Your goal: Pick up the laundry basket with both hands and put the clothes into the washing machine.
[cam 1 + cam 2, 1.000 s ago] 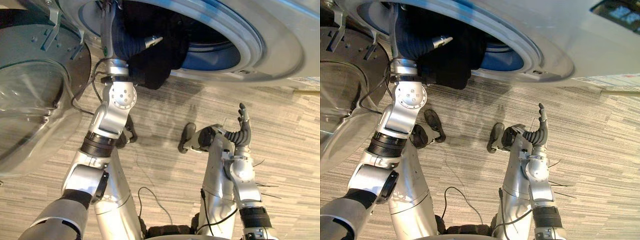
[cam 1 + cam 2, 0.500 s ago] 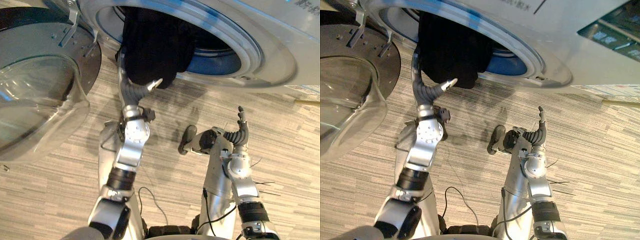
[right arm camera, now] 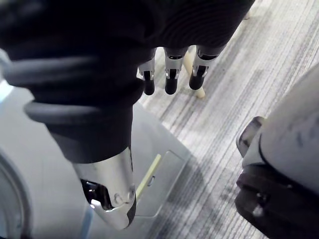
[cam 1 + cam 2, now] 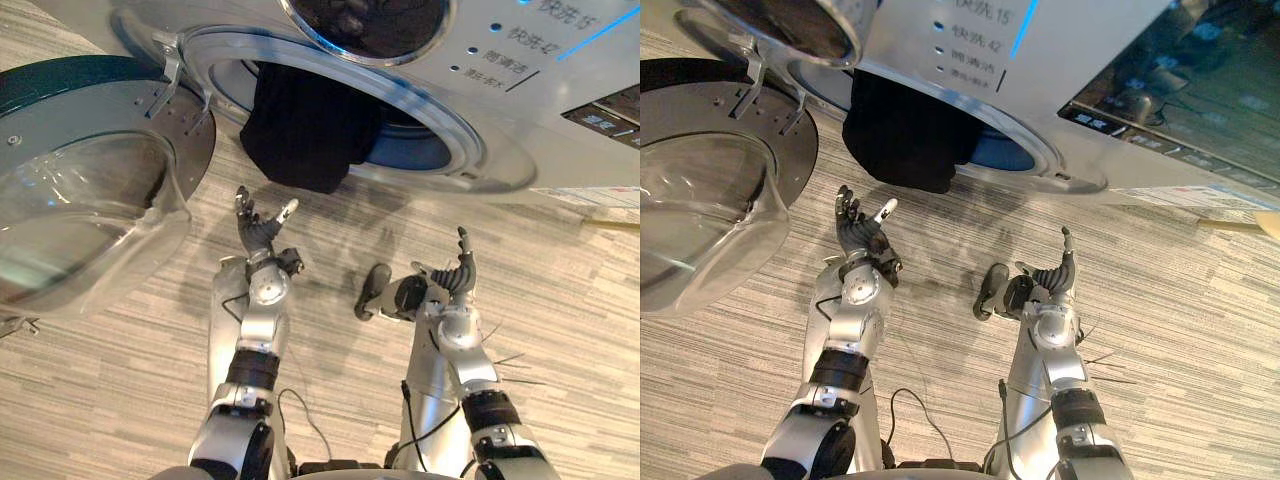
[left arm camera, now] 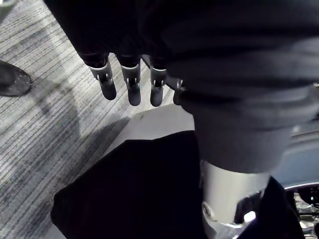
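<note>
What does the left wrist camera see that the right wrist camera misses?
Left wrist view, not the right: a black garment hanging just past the left hand. Right wrist view, not the left: the right hand and a small rectangular hatch in the grey front of the washing machine. Both: the striped grey floor, and a hand with straight fingers holding nothing.

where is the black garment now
The black cloth garment hangs out of the silver washing machine over its opening's lower rim, top centre in the eye views, right of the glass door and above the left hand.
</note>
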You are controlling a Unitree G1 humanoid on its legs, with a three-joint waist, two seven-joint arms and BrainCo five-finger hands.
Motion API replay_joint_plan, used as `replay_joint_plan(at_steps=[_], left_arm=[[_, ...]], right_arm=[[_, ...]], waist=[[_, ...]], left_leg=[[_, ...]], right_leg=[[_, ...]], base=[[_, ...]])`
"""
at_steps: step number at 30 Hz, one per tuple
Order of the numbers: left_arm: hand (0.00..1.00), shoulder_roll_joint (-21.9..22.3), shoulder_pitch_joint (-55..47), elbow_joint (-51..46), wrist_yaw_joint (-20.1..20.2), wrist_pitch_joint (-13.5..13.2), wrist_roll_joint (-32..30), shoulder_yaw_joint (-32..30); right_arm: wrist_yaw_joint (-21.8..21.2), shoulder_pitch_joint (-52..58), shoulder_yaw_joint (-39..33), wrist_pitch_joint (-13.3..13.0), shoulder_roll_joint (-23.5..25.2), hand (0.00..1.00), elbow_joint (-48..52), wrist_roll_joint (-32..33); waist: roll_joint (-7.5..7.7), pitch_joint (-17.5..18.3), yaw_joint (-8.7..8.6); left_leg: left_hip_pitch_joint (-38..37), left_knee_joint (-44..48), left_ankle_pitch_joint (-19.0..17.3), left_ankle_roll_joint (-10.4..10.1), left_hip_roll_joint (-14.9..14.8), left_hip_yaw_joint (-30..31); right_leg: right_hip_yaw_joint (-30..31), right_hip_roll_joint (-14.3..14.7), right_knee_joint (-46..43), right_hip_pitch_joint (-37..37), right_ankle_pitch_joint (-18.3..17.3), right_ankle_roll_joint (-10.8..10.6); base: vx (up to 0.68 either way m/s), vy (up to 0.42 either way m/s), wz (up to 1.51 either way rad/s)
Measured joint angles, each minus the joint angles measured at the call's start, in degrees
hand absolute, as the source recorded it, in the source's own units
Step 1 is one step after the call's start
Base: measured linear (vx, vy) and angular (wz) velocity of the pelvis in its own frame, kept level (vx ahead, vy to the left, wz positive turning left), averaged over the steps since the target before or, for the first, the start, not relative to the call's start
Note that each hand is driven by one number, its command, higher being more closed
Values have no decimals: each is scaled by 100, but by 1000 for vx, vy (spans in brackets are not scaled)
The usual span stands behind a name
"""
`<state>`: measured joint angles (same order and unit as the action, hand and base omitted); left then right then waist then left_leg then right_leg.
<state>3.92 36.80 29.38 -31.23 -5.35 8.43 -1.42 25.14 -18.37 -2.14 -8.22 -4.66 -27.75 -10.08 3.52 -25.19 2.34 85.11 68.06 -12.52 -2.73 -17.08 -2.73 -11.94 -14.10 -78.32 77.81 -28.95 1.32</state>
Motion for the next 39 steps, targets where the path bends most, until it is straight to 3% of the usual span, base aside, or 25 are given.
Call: replay_joint_plan(at_steps=[9,10,14,23,34,39], left_arm=[[0,-466,1698,1352,231,109,708,-378],[100,-528,1817,1356,258,109,767,-377],[100,-677,2093,1361,280,112,1124,-388],[100,-920,2067,820,315,-32,1224,-95],[100,-564,839,-920,213,-248,958,547],[100,-236,46,-1756,255,-259,636,1163]], right_arm=[[10,-802,-32,-28,163,0,-442,288],[9,-862,-33,-32,185,0,-445,289],[-11,-934,-30,-45,231,0,-381,310],[-46,-880,-15,-65,322,0,199,324],[-65,-782,-30,-18,320,0,231,273],[-112,-572,-22,33,324,0,222,276]], waist=[[12,-2,-162],[18,-6,-169],[29,-10,-202],[175,-115,-321],[171,-119,-295],[153,-107,-139]], left_leg=[[517,117,1,54,-127,6],[566,152,-6,64,-143,-5],[677,302,-96,127,-203,-60],[952,508,-92,123,-194,-67],[813,646,-117,164,-88,-73],[599,619,-133,183,-53,-72]], right_leg=[[88,112,59,540,198,-74],[118,124,46,602,225,-80],[216,127,-53,753,232,-153],[312,81,-266,1057,287,-177],[387,-39,-487,943,209,-174],[372,-80,-494,726,127,-190]], base=[[27,-3,-14],[-5,5,-22],[-2,2,-8],[-1,-1,0],[38,-26,6],[23,-45,7]])
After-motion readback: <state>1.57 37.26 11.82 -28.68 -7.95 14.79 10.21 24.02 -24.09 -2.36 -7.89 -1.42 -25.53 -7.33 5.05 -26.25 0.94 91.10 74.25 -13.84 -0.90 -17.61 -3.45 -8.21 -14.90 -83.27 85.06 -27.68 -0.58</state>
